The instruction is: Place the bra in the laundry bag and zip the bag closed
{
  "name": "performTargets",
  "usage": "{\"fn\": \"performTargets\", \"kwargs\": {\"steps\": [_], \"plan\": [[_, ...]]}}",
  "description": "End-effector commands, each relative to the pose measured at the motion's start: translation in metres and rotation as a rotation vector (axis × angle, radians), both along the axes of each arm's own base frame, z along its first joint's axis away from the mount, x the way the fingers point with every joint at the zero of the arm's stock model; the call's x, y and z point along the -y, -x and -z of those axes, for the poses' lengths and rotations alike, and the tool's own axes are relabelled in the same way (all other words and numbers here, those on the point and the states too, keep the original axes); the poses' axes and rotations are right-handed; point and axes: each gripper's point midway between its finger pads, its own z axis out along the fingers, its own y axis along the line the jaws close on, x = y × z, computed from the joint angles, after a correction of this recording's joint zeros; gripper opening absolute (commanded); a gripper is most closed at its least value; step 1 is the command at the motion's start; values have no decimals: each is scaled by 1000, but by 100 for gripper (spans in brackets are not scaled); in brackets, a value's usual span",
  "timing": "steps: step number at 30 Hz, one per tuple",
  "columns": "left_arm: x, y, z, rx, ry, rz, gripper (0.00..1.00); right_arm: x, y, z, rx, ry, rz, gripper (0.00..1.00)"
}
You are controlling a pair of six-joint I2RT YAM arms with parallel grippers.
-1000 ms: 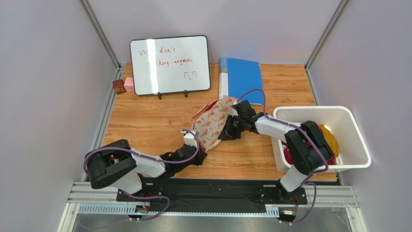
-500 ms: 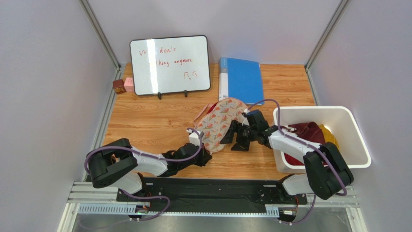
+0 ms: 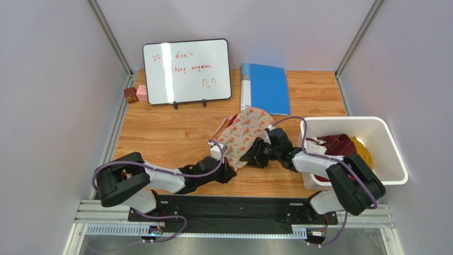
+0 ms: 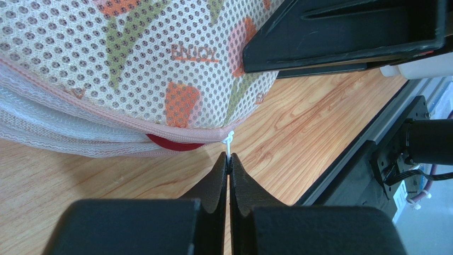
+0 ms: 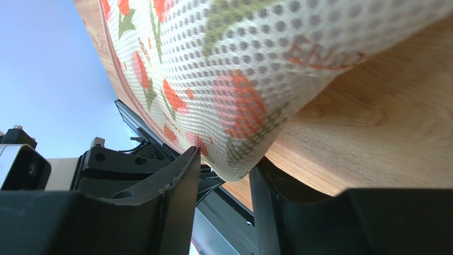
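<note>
The laundry bag [image 3: 245,130] lies on the wooden table, a tulip-print mesh pouch with pink zipper trim. It fills the left wrist view [image 4: 133,69] and the right wrist view [image 5: 228,69]. A sliver of the dark red bra [image 4: 174,144] shows inside the bag, under the trim. My left gripper [image 3: 229,169] [image 4: 228,159] is at the bag's near end, shut on the white zip pull cord [image 4: 229,144]. My right gripper [image 3: 254,154] [image 5: 226,170] is at the bag's near right edge, closing on it, one finger [image 4: 345,32] above and one below.
A white plastic bin [image 3: 393,175] at the right holds red and yellow clothes [image 3: 340,144]. A whiteboard [image 3: 186,69] and a blue folder [image 3: 265,87] stand at the back. Two small blocks [image 3: 135,94] sit at the back left.
My right gripper opened at the bag's right edge, then began to close on it again. My left gripper shifted slightly right, holding the pull.
</note>
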Motion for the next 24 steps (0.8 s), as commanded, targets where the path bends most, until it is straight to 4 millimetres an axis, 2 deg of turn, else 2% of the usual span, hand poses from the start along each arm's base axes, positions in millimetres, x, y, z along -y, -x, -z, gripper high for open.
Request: {"fn": "performTargets", "kwargs": {"steps": [1, 5, 6, 8, 9, 10, 16, 17, 19, 20, 22, 24], "plan": [[19, -1, -25, 25, 82, 23, 0, -4, -10, -6, 45, -33, 49, 39], [18, -4, -25, 22, 81, 4, 0, 2, -10, -2, 38, -6, 75, 15], [11, -7, -18, 14, 45, -33, 0, 3, -8, -2, 32, 3, 80, 6], [3, -13, -15, -2, 10, -95, 0, 6, -6, 0, 26, 16, 79, 0], [-12, -16, -2, -12, -72, -145, 0, 7, -5, 2, 16, 23, 74, 0], [-19, -19, 2, -14, -106, -171, 0, 5, -3, 1, 21, 16, 54, 0], [-63, -30, 8, -29, -182, -308, 0, 10, 2, 6, 14, 19, -11, 0], [-66, -32, 0, -16, -157, -319, 0, 13, 2, 8, 26, 31, -24, 0], [-83, -35, 2, -7, -181, -355, 0, 20, 1, 11, 20, 36, -25, 0], [-87, -36, -5, 6, -165, -362, 0, 23, 1, 12, 36, 41, -38, 0], [-99, -37, -2, 15, -190, -369, 0, 25, 0, 12, 44, 47, -54, 0], [-96, -37, -13, 46, -153, -335, 0, 24, -4, 10, 75, 62, -90, 0]]}}
